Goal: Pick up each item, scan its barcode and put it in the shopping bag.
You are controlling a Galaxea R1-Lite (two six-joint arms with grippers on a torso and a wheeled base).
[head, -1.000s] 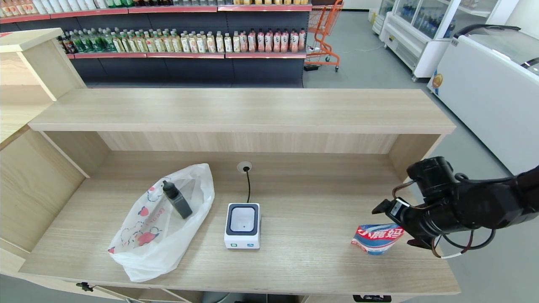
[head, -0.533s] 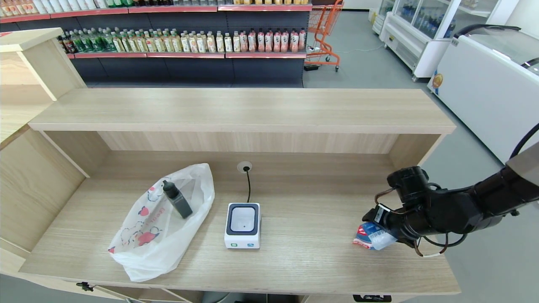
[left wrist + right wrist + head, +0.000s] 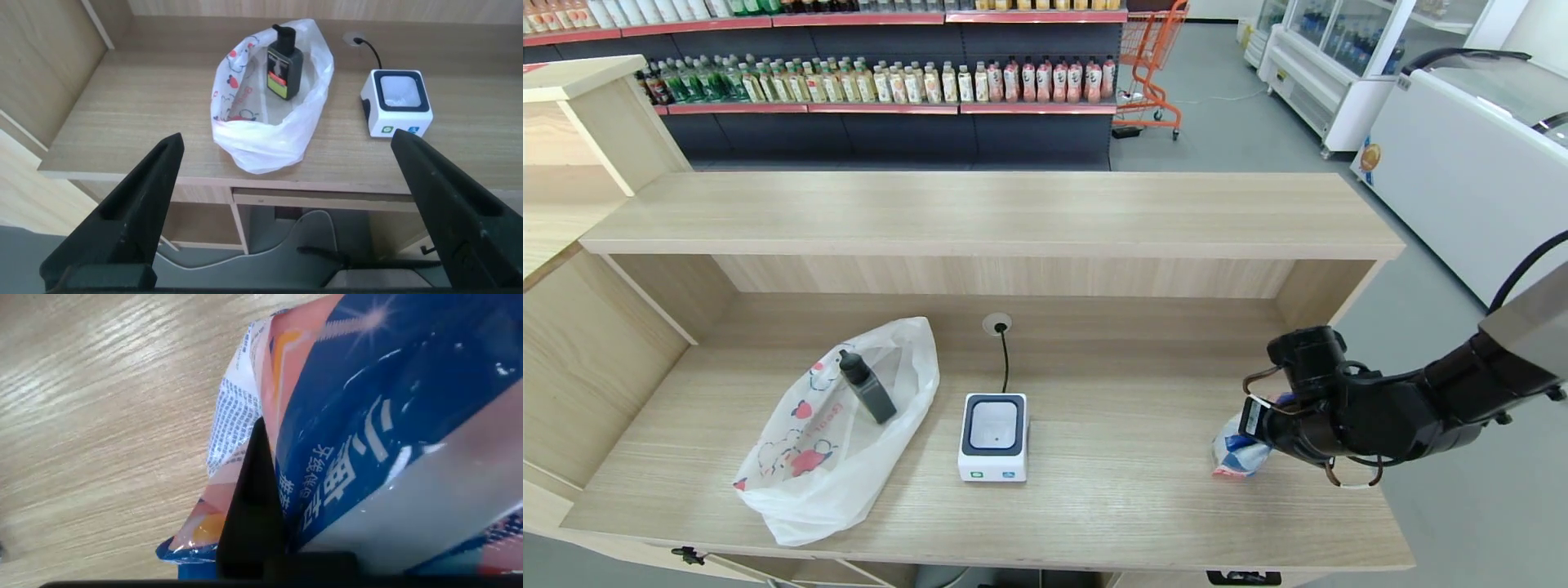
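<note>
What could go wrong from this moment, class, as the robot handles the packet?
1. The packet sits near the right end of the counter; a poor grip by the right pincer could push it off.
2. The bag lies slumped with a bottle in its opening, so the packet may land outside.

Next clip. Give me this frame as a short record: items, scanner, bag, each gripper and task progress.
pouch: blue and red, at the right end of the counter
right gripper: at the pouch, grip unclear
left gripper: open, holding nothing, back from the counter's near edge
scanner: white, mid-counter, cable running to the back
shopping bag: white, lying on the left side of the counter
bottle: dark, inside the shopping bag
progress: bottle bagged, pouch not yet
</note>
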